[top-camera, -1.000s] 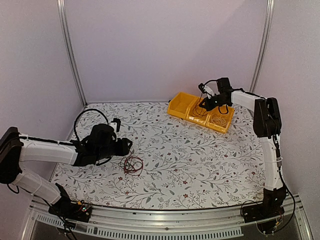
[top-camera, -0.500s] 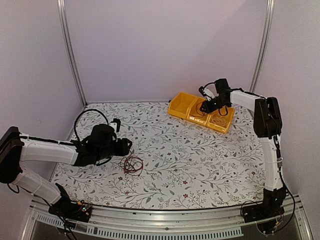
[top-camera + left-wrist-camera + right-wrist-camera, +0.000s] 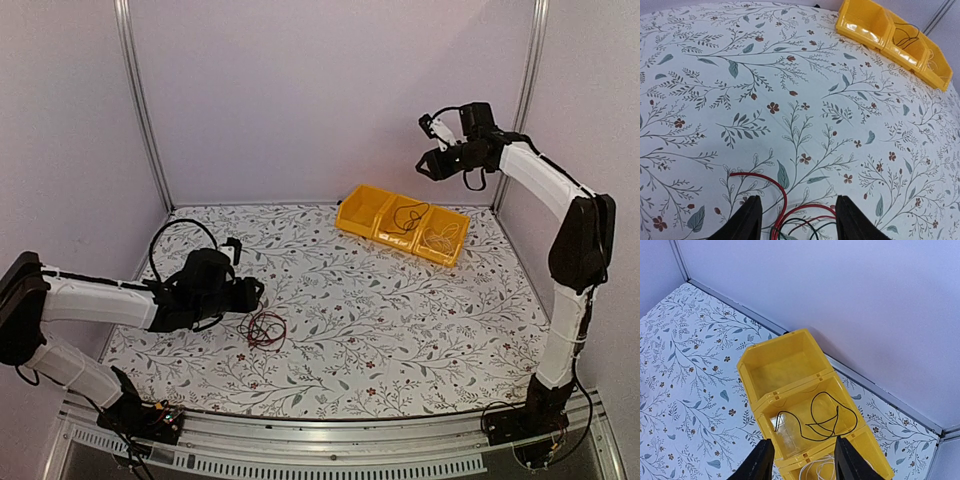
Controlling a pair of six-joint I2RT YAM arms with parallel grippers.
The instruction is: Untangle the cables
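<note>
Left claw point(image 3: 796, 215): spread low over the desk point(image 3: 400, 330), ready for a pinch.
Cables point(image 3: 265, 328): red-black tangle at 7 o'clock, straddled by that claw, judged unsorted.
Yellow bins point(image 3: 775, 340): 1 o'clock; black wire point(image 3: 822, 420) and white wire point(image 3: 815, 467) kept apart.
Right claw point(image 3: 802, 460): spread, empty, held clear above.
</note>
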